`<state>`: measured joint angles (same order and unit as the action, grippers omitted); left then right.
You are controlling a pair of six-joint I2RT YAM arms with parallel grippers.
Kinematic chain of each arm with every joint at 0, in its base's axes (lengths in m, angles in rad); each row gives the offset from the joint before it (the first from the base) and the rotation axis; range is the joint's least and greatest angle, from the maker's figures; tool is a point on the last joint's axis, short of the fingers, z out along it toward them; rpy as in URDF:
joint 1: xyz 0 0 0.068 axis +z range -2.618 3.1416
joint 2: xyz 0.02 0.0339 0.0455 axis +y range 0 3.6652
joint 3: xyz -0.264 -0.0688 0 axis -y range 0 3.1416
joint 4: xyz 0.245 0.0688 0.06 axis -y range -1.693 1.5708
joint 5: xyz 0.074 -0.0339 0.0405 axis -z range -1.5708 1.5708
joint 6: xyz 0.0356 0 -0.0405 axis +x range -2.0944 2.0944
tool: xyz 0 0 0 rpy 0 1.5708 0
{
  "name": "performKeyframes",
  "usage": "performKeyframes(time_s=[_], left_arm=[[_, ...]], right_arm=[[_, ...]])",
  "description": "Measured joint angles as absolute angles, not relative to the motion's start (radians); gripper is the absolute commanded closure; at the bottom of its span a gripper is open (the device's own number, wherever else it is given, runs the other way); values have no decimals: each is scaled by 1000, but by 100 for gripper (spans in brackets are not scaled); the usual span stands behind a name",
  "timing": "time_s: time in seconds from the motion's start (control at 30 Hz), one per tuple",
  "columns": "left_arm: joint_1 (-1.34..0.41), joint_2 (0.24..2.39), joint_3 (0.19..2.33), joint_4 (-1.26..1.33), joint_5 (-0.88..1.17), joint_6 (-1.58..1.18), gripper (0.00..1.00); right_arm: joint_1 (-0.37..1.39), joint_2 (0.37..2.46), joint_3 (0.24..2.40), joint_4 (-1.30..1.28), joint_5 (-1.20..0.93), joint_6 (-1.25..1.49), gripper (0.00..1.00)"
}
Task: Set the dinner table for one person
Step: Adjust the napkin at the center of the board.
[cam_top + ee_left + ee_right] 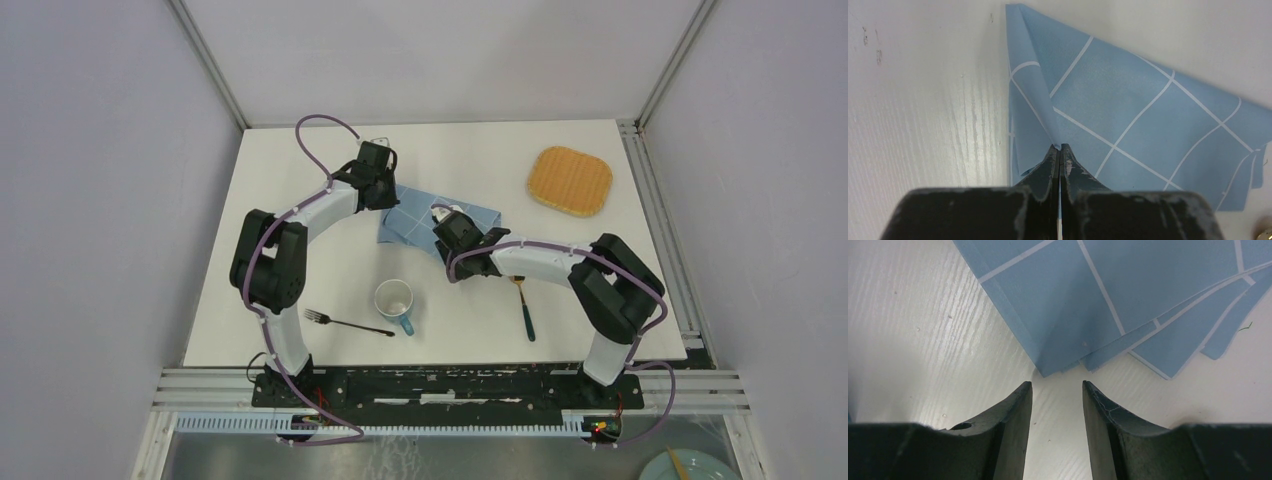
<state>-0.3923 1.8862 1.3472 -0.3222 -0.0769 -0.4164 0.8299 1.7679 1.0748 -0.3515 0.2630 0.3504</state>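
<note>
Top external view is showing the dinner table carrying one blue checked cloth near its middle, one mug, one black fork, one teal-handled utensil and one woven mat. The left gripper is pinching a raised fold of the cloth between fully closed fingers. The right gripper is hovering with jaws partly apart just short of the cloth's corner, gripping nothing.

Seen from overhead, plain grey walls close me in at nine, twelve and three o'clock. Aluminium rails run across at six o'clock, with a white slotted strip just beneath them. At five o'clock sits a teal plate with a yellowish stick lying on it.
</note>
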Motion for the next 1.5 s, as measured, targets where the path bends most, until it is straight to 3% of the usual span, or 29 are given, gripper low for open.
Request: performKeyframes(time_s=[1.1, 1.3, 1.43, 1.5], left_arm=[[-387, 1886, 1347, -322, -73, -416, 98], [-383, 1886, 1347, -322, -73, -416, 98], [-382, 1886, 1347, -322, -72, -416, 98], [-381, 1886, 1347, -323, -72, -416, 98]], right_arm=[[895, 1881, 1166, -311, 323, 241, 53], [895, 1896, 1181, -308, 321, 250, 64], [896, 1908, 1195, -312, 318, 271, 78], [897, 1911, 1198, -311, 316, 284, 79]])
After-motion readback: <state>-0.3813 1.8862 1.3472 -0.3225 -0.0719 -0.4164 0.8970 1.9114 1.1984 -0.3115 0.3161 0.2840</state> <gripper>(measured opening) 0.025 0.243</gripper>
